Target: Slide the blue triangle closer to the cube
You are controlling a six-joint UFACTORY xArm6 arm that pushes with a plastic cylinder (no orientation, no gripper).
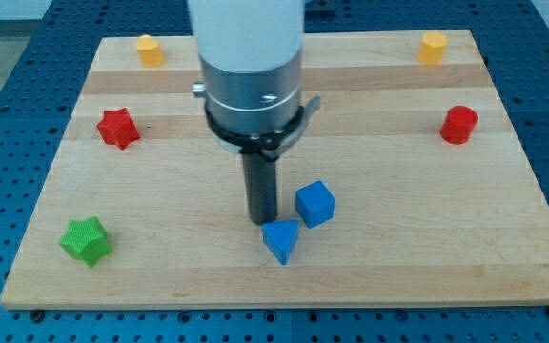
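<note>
Blocks lie scattered over a pale wooden board [370, 267] that rests on a blue perforated table [8, 38]. Near the board's middle, toward the view's bottom, the blue triangle [281, 239] sits just at the seven o'clock side of the blue cube [315, 203]; the two are very near each other, and whether their edges touch cannot be told from this angle. My tip [261, 222] stands at about eleven o'clock from the blue triangle, right beside it, and at roughly nine o'clock from the blue cube, with a thin strip of bare wood showing between rod and cube. Contact between my tip and the triangle cannot be made out. I carry no hand or jaws, only the straight dark rod hanging from a white and grey arm body [250, 67], so nothing is grasped or clenched. Taking the tip as the clock's centre, the red star [118, 128] lies at ten o'clock, well apart; the green star [86, 240] at nine o'clock near the board's left edge; the yellow block [150, 49] at eleven o'clock in the far left corner; a second yellow block [433, 47] at one o'clock in the far right corner; and the red cylinder [459, 125] at two o'clock by the right edge.
</note>
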